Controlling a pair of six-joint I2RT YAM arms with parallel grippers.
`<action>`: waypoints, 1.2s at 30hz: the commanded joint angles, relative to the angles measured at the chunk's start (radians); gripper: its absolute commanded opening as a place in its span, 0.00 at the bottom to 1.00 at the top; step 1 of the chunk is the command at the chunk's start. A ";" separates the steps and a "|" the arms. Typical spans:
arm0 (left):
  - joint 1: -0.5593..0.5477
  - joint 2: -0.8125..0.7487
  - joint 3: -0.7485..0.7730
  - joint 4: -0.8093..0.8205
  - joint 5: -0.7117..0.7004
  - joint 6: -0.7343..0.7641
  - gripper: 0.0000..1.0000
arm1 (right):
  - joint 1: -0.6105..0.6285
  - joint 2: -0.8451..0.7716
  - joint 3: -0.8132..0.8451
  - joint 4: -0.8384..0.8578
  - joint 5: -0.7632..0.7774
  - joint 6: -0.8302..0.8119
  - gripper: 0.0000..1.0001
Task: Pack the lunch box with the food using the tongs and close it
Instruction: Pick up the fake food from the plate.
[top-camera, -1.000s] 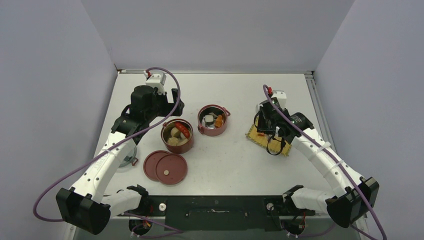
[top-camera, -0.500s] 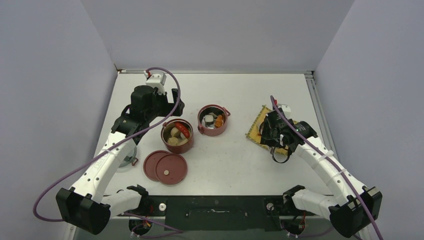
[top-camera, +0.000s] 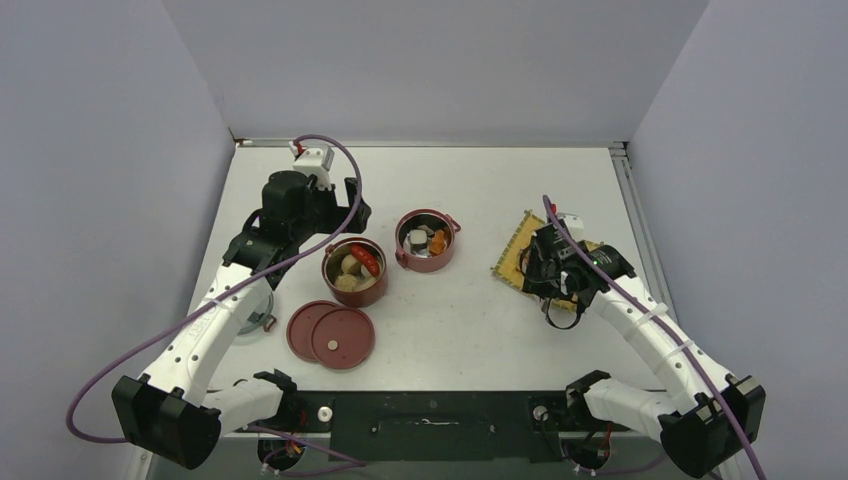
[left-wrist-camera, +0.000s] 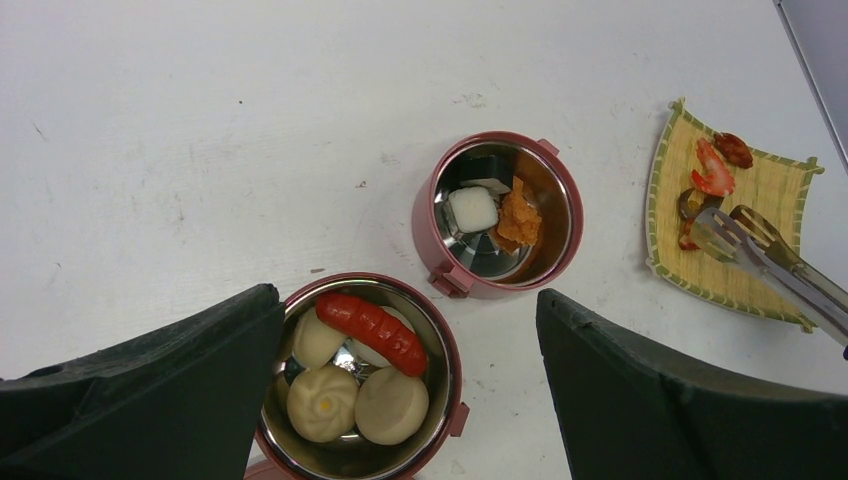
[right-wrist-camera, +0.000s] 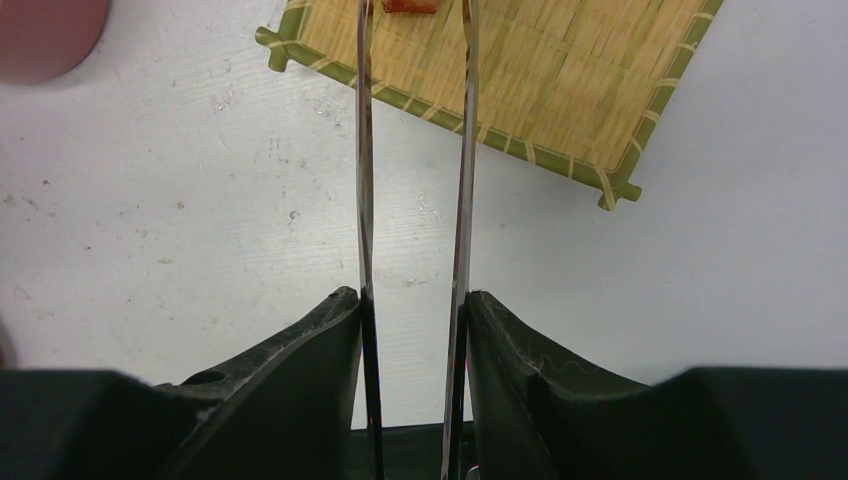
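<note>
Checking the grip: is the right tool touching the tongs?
Touching. In the right wrist view the right tool clamps the tongs: each finger presses an arm's outer side.

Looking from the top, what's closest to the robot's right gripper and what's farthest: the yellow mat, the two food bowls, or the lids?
1. Yellow woven mat: right beneath the right gripper.
2. Bowl with orange bits: to its left.
3. Bowl with the sausage: farther left.
4. Two lids: farthest, left and toward the front.
</note>
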 joint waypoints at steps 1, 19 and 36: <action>-0.007 -0.005 0.007 0.053 0.014 -0.006 0.97 | 0.009 -0.007 -0.007 0.022 0.028 0.011 0.40; -0.008 -0.017 0.008 0.053 0.012 -0.005 0.97 | 0.097 0.043 -0.002 0.007 0.140 0.052 0.39; -0.008 -0.020 0.008 0.052 0.001 -0.003 0.97 | 0.105 0.053 -0.013 0.038 0.139 0.059 0.31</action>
